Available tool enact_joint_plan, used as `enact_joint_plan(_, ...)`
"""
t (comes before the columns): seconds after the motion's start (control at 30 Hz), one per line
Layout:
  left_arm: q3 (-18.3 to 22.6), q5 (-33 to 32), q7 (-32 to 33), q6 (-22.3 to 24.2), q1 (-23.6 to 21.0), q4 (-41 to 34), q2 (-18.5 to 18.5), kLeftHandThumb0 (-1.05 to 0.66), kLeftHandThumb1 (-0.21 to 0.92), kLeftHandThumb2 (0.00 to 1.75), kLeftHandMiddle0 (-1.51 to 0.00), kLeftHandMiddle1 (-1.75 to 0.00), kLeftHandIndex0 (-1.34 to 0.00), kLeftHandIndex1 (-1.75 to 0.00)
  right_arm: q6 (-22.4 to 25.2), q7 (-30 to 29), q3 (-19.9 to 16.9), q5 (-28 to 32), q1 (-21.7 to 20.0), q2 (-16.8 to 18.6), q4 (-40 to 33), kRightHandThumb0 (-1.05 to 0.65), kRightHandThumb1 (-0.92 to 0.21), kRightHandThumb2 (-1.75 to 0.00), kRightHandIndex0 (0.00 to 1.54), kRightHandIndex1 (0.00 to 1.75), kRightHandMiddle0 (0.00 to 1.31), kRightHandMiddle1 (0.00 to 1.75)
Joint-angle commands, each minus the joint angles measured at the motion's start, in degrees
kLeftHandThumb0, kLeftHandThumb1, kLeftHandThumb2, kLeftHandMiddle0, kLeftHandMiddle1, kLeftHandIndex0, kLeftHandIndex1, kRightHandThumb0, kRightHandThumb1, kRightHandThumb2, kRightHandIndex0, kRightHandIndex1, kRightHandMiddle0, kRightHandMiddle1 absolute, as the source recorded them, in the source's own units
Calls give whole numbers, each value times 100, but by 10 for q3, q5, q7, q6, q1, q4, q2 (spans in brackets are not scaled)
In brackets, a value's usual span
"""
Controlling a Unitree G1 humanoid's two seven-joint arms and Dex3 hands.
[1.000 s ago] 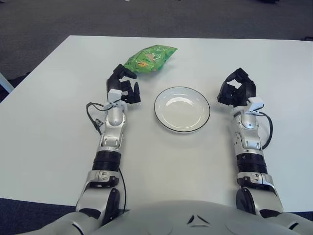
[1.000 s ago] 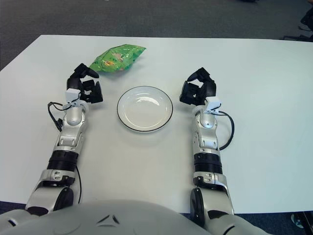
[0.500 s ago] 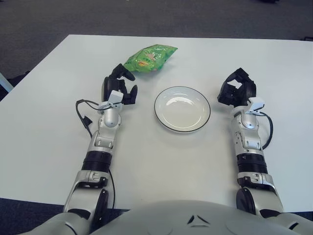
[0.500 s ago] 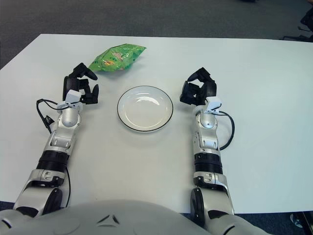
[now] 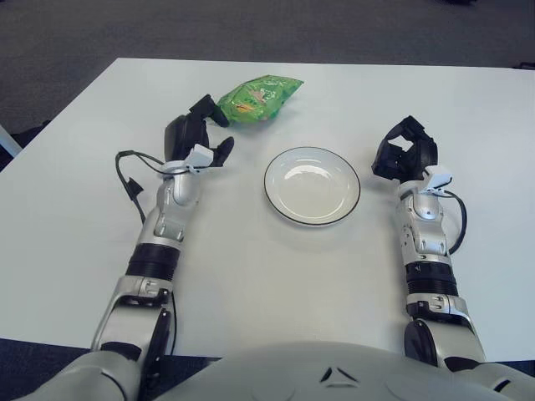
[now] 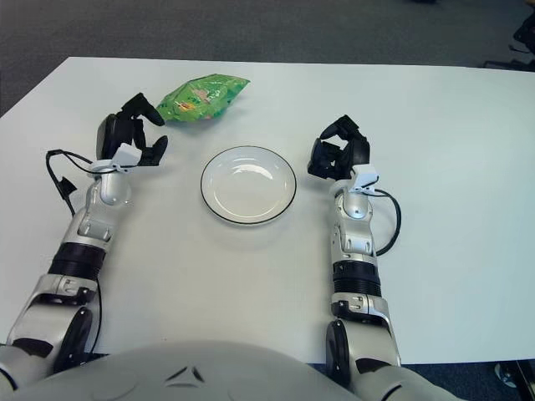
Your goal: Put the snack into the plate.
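A green snack bag (image 5: 257, 98) lies on the white table, behind and left of the white plate (image 5: 312, 185) with a dark rim. The plate holds nothing. My left hand (image 5: 198, 136) hovers just in front and to the left of the bag, fingers spread and holding nothing, its upper finger almost at the bag's near corner. My right hand (image 5: 405, 152) shows to the right of the plate, fingers relaxed and holding nothing.
The white table (image 5: 276, 276) runs wide around the plate, with dark carpet beyond its far edge. Cables loop off both forearms, one at the left (image 5: 129, 180) and one at the right (image 5: 458, 221).
My left hand has swung left and forward toward the snack bag, and its forearm now angles more to the left. The right hand, plate and bag have not moved.
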Motion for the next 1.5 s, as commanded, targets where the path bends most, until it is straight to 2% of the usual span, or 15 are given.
enact_joint_plan(0.0,-6,18,15,-11,-16,4,17,-49,28,136,-127,-175,-64,-175,-6,5,0,4,69,13,39,-53,-21,-145,132,175,71,175)
enact_joint_plan(0.33,-27,72,68,-40,-45,37,48,-50,28,136,-125,-175,-64,-175,-5,4,0,-1,69,13,39,-53,-20,-146,132,175,71,175)
enact_joint_plan(0.47,-33,82,73,-38,-52,44,55,-47,37,125,-105,-175,-57,-175,-5,3,1,-2,68,13,41,-53,-20,-146,132,175,71,175)
enact_joint_plan(0.6,-39,88,72,-33,-58,46,58,-43,50,108,-57,-171,-46,-175,-5,2,1,-2,67,13,43,-53,-20,-146,132,175,71,175)
enact_joint_plan(0.67,-43,92,75,-38,-62,50,60,-41,59,93,-41,-158,-43,-171,-6,1,1,-4,66,13,45,-53,-20,-146,132,175,71,175)
enact_joint_plan(0.7,-45,93,76,-40,-64,52,61,-46,59,89,-36,-154,-36,-167,-6,1,1,-4,65,13,45,-53,-20,-146,132,175,71,175)
enact_joint_plan(0.77,-51,96,75,-48,-69,57,66,-62,55,85,-20,-141,-16,-155,-7,1,1,-4,65,13,46,-53,-20,-146,132,175,71,175)
enact_joint_plan(0.83,-56,97,73,-56,-72,62,71,-68,54,84,-12,-134,-8,-148,-7,1,2,-5,65,13,47,-53,-20,-146,132,175,71,175)
enact_joint_plan(0.87,-61,100,71,-61,-77,67,75,-71,53,82,-8,-123,-5,-141,-7,1,2,-5,65,14,47,-53,-20,-146,132,175,71,175)
enact_joint_plan(1.03,-86,125,85,-77,-104,114,90,-80,49,76,-1,-69,-1,-103,-6,0,1,-4,65,14,48,-53,-20,-145,132,175,71,175)
enact_joint_plan(1.1,-94,135,92,-81,-111,128,96,-85,54,69,0,-45,0,-84,-6,0,1,-4,65,15,48,-53,-20,-145,132,175,71,175)
enact_joint_plan(1.13,-98,142,93,-81,-113,130,100,-86,55,67,0,-41,0,-80,-6,0,1,-4,65,15,48,-53,-20,-145,132,175,71,175)
enact_joint_plan(1.23,-110,160,94,-74,-119,137,110,-95,67,54,0,-14,0,-50,-6,0,1,-3,65,15,48,-53,-20,-145,131,175,71,175)
enact_joint_plan(1.33,-128,184,92,-56,-134,156,117,-101,74,44,0,-4,0,-27,-5,1,2,-3,65,15,47,-53,-21,-145,131,175,71,175)
enact_joint_plan(1.47,-142,199,89,-40,-142,165,121,-104,78,38,0,-1,0,-10,-3,1,2,-3,65,15,47,-53,-21,-145,132,175,71,175)
